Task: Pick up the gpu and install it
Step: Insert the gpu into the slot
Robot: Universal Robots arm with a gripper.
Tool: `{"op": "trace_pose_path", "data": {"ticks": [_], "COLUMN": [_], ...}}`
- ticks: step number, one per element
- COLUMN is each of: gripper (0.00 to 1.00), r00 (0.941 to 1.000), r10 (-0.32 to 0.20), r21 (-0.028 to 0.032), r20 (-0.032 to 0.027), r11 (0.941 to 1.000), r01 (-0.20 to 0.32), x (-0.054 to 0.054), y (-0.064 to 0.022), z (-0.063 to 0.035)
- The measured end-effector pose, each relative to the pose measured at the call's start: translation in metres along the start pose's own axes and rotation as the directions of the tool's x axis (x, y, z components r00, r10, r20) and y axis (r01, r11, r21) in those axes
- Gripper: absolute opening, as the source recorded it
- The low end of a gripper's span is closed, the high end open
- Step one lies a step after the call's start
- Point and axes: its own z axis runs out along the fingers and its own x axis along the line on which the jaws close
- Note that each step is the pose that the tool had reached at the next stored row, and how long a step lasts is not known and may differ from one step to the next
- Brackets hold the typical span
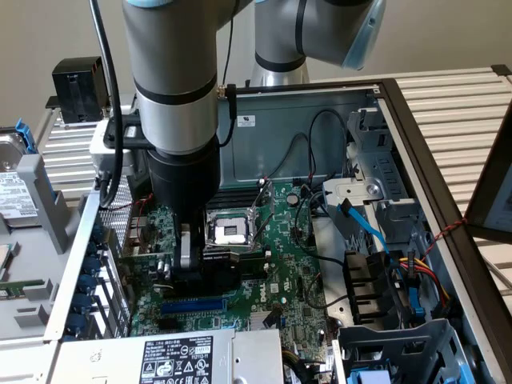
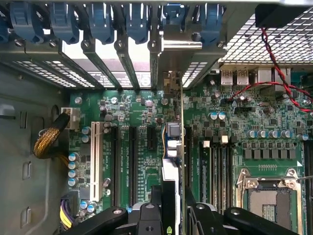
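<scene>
**Card held edge-on over the expansion slots**

The gripper (image 2: pixel 168 213) has its black metal fingers partly closed and pinches the gpu (image 2: pixel 169 169) by its flat faces. The card therefore stands upright and edge-on, a grip that probably leaves its long contact edge free to meet a slot. It reads as a thin green board with a black plastic shroud and a silver bracket (image 2: pixel 173 51) at its far end. It stands among the long black slots (image 2: pixel 132 161), near a white plastic one (image 2: pixel 95 161), on the glossy green motherboard (image 2: pixel 254 122); whether it is seated I cannot tell. Farther off, the bracket reaches the rear panel, in line with the steel slot covers (image 2: pixel 98 61) under rounded blue plastic latches (image 2: pixel 100 22). In the exterior view the arm drops straight into the grey steel case (image 1: pixel 320 104)
</scene>
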Motion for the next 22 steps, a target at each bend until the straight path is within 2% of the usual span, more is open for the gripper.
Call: {"op": "trace_pose_path", "data": {"ticks": [22], "gripper": [0.27], "r00": [1.0000], "r10": [0.000], "r21": [0.0000], "r20": [0.0000], "r11": [1.0000], "r01": [0.000], "x": [0.0014], "y": [0.0016], "z": [0.0060]}}
